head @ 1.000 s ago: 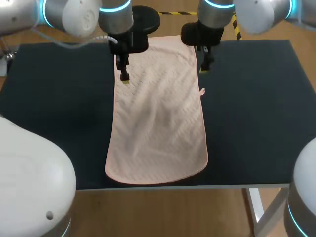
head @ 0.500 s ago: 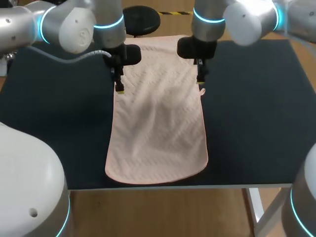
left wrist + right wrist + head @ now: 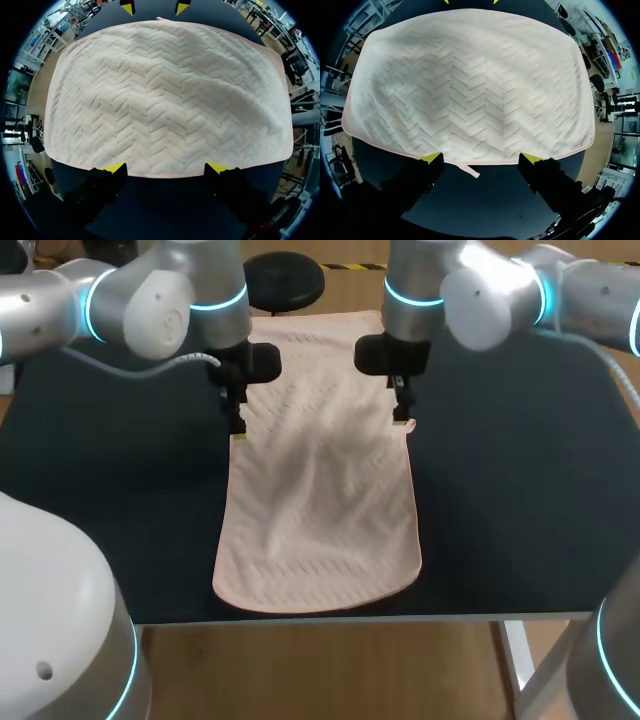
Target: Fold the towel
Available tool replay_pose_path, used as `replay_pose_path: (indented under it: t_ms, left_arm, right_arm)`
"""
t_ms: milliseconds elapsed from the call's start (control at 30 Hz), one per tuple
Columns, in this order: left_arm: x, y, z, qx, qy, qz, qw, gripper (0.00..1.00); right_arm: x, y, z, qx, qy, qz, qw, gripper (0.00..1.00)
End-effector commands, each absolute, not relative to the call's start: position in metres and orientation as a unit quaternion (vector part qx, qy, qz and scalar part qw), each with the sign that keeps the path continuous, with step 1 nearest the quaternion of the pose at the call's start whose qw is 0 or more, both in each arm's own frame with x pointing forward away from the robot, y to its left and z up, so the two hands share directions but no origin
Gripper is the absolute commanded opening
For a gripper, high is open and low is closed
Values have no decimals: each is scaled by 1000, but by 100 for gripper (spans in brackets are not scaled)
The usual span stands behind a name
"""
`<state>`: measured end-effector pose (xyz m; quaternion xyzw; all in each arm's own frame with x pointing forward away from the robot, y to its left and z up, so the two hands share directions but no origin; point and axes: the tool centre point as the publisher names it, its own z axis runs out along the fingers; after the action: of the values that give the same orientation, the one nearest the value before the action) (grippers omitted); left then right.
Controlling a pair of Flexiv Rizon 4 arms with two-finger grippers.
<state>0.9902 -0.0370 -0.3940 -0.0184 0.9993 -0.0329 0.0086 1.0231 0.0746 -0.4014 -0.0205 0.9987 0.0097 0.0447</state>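
Pale-pink towel [image 3: 320, 500] lies flat along the dark table [image 3: 520, 470]. The left gripper [image 3: 238, 430] is at its left edge and the right gripper [image 3: 402, 418] at its right edge, both spread wide and gripping nothing.

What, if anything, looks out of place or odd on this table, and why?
Nothing is spilled or damaged. The towel lies spread but not smooth: a soft ridge rumples its middle, and a small loop sticks out from the edge by the right tool.

Bright, even overhead light; soft shadows fall across the towel [image 3: 322, 502].
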Motion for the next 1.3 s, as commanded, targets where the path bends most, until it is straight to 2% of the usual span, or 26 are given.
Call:
replay_pose_path:
  t_ms: [33, 1300]
  left_arm:
    - [996, -38, -400, -17, 999, -34, 4, 100]
    - [997, -40, -427, -12, 999, -25, -16, 100]
  right_arm:
    - [1030, 80, -412, -20, 999, 5, 39, 100]
    - [1031, 73, -434, -8, 999, 7, 33, 100]
